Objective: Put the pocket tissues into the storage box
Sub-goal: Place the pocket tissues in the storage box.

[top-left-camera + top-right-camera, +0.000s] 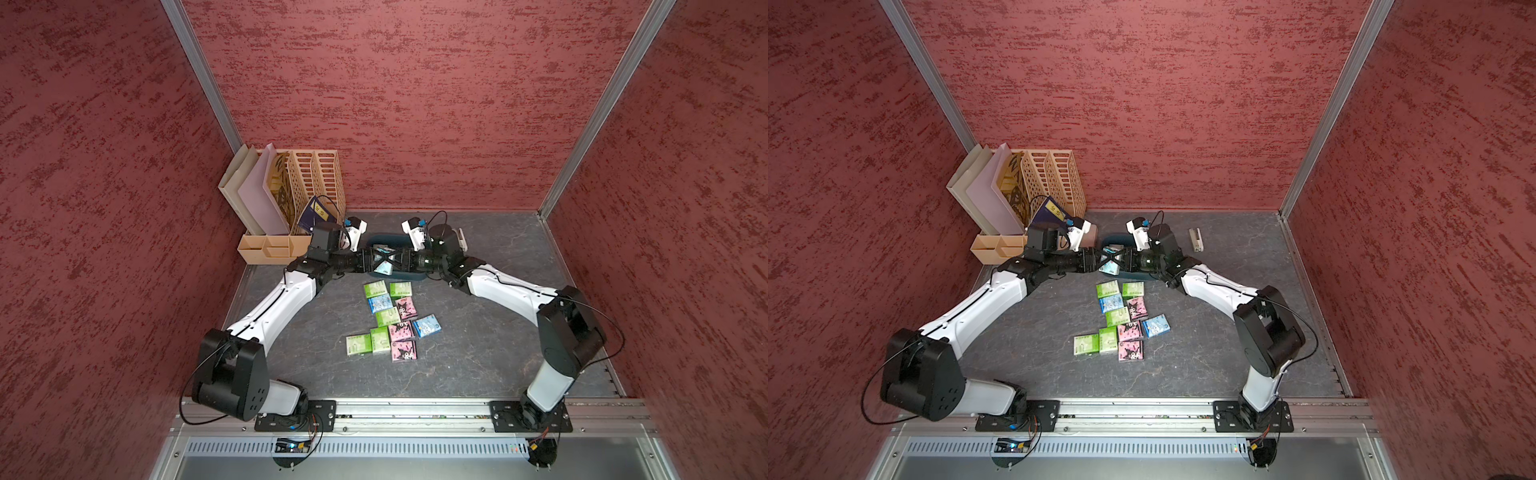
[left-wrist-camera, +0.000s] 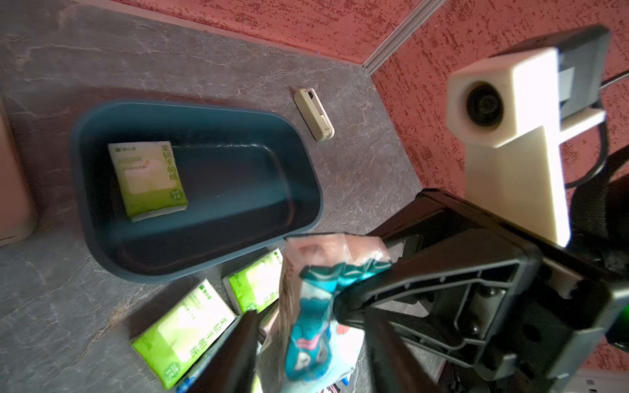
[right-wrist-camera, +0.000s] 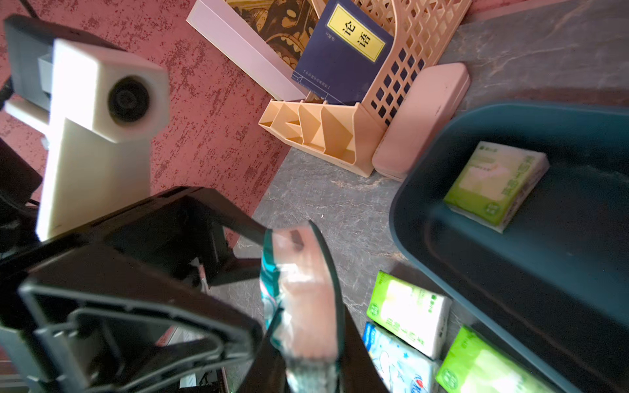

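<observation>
file organiser [image 1: 320,178], beige, slotted | blue book [image 1: 314,214] in it | pink case [image 3: 422,119] beside | beige stapler-like object [image 1: 1195,240] apart

The navy book [image 3: 340,58] reads 论语; the green packet [image 2: 148,180] reads 柔韧手帕纸.

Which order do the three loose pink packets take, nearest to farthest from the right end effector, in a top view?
1. Far pink packet, toward the storage box and right end effector.
2. Middle pink packet, mid-pile.
3. Near pink packet, at the pile's robot-side end.

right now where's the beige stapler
In a top view the beige stapler lies near the back wall, right of the blue box, not touching it.
</observation>
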{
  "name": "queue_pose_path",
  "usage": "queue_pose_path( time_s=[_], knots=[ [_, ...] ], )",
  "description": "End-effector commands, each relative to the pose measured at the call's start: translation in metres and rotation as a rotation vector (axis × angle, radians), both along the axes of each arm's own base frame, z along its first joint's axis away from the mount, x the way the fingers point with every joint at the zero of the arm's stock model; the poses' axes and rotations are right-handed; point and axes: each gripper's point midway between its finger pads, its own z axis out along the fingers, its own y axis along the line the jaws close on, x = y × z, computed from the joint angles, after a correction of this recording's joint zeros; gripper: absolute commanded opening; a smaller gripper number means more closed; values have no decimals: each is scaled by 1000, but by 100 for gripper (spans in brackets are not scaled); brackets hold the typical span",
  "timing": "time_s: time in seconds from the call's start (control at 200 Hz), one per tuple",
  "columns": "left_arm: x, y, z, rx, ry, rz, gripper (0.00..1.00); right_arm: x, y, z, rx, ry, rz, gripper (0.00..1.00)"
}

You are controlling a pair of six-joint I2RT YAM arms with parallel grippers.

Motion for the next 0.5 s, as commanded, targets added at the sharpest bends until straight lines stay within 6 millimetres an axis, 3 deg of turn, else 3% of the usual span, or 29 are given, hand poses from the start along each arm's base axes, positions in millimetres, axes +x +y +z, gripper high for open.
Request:
queue_pose_path(
  time_s=[0.0, 0.245, 0.496],
  knots=[
    [4, 9, 11, 4, -40, 43, 100, 7, 0, 11, -37, -39, -6, 5],
    [16, 47, 16, 33, -87, 214, 100, 56, -41, -18, -131, 124, -97, 4],
    [18, 66, 16, 34, -97, 272, 100, 97, -45, -44, -187, 225, -84, 6]
  ],
)
